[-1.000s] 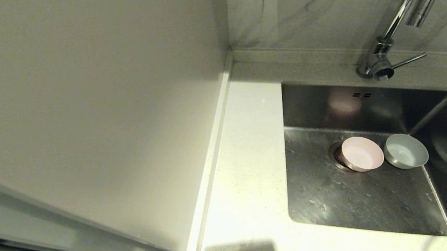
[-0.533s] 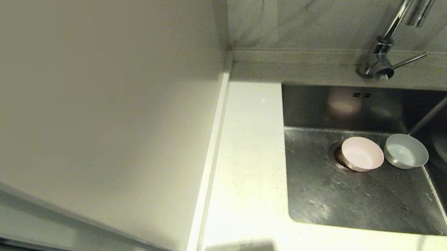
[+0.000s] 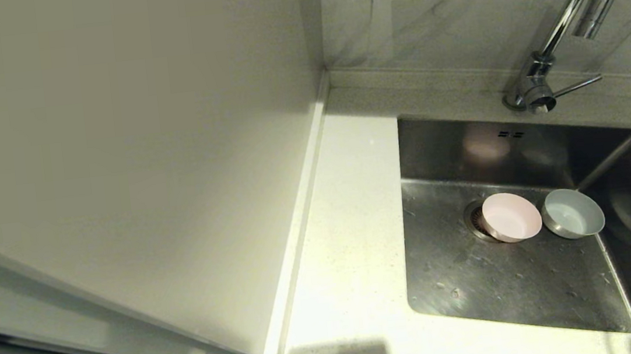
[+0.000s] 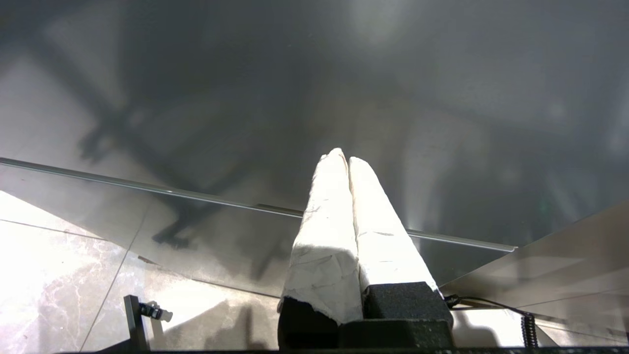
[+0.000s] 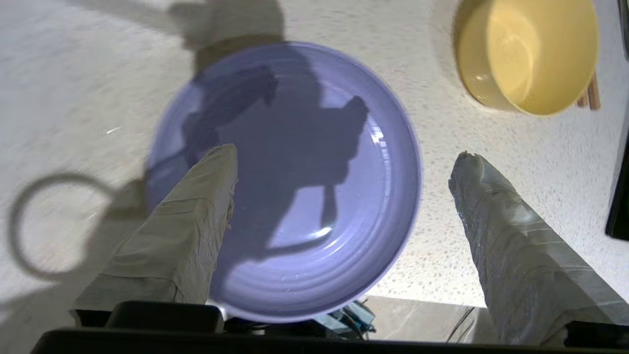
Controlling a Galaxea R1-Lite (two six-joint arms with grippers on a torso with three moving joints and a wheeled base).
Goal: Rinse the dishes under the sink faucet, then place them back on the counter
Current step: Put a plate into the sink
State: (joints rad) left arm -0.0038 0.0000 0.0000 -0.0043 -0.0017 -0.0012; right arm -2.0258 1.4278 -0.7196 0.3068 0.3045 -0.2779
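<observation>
Right gripper (image 5: 344, 162) hangs above the purple plate (image 5: 295, 196), fingers spread wide, nothing between them. One finger (image 5: 196, 206) shows over the plate's inside, the other finger (image 5: 491, 211) over bare counter (image 5: 467, 275) past the rim. Plate lies flat on the speckled counter, partly over its front edge as far as the wrist view shows. A yellow bowl (image 5: 526, 54) sits near the plate, apart from it.

Head view: pink bowl (image 3: 510, 216) rests over the drain in the sink (image 3: 508, 280), blue-grey bowl (image 3: 572, 212) just beside it, rims close or touching, cannot tell which. Faucet (image 3: 574, 15) arches over the basin; no water is seen running.

Left gripper (image 4: 348, 162) is parked off the work, fingers pressed together, empty.

Judged step: picking up the plate to carry it to the sink. A flat plate gives little to grab from above; best to bring one finger inside the rim and one outside or under the overhanging edge, then pinch the rim firmly. Keep clear of the yellow bowl. The glossy surface may slip, so lift level and slowly.
</observation>
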